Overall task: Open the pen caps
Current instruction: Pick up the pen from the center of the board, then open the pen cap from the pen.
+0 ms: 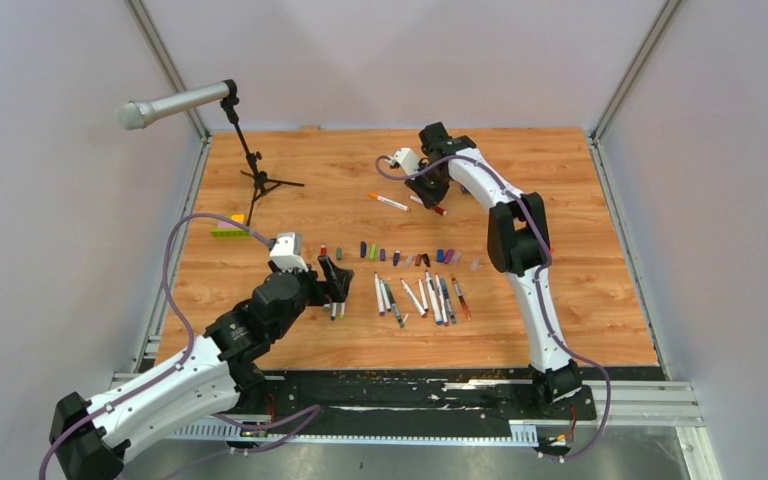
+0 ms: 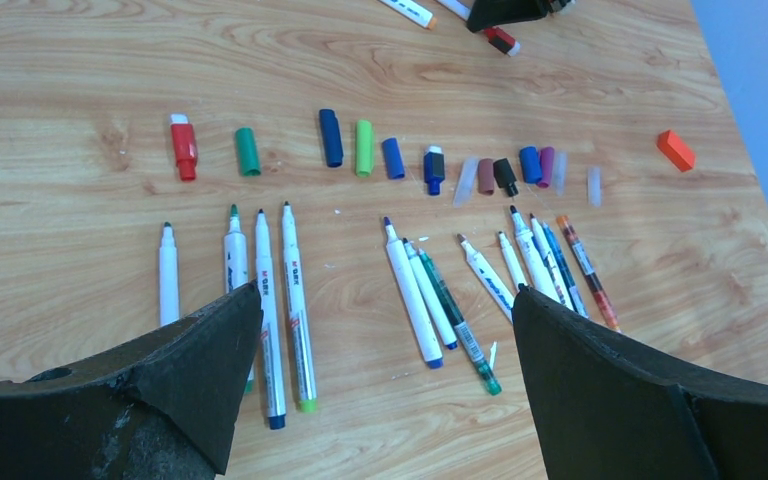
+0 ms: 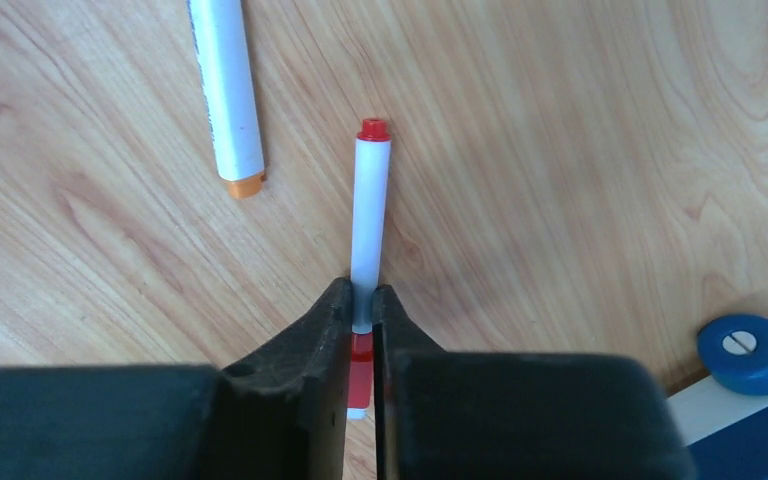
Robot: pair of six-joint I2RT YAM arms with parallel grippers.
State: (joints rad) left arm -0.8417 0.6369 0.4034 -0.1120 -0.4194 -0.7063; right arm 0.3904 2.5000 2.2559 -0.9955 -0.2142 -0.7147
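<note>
Most pens (image 2: pixel 410 292) lay uncapped by their caps (image 2: pixel 363 148); right gripper (image 3: pixel 361 310) pinched a capped red pen (image 3: pixel 370 200), left gripper (image 2: pixel 385 295) gaped empty

A microphone (image 1: pixel 175 103) on a tripod stand (image 1: pixel 251 165) rises at left (green-yellow brick bar (image 1: pixel 228 231) near its foot); an orange block (image 2: pixel 675 150) lies apart.

Bare table (image 2: pixel 340 200) strip between pen caps (image 2: pixel 363 148), pens (image 2: pixel 409 290)

A row of caps (image 2: pixel 363 148) crosses the tabletop (image 2: pixel 80 60); uncapped pens (image 2: pixel 415 300) lie side by side nearer. The left gripper (image 2: pixel 385 292) stands wide open over them. An orange block (image 2: pixel 676 150) sits near the right edge.
</note>
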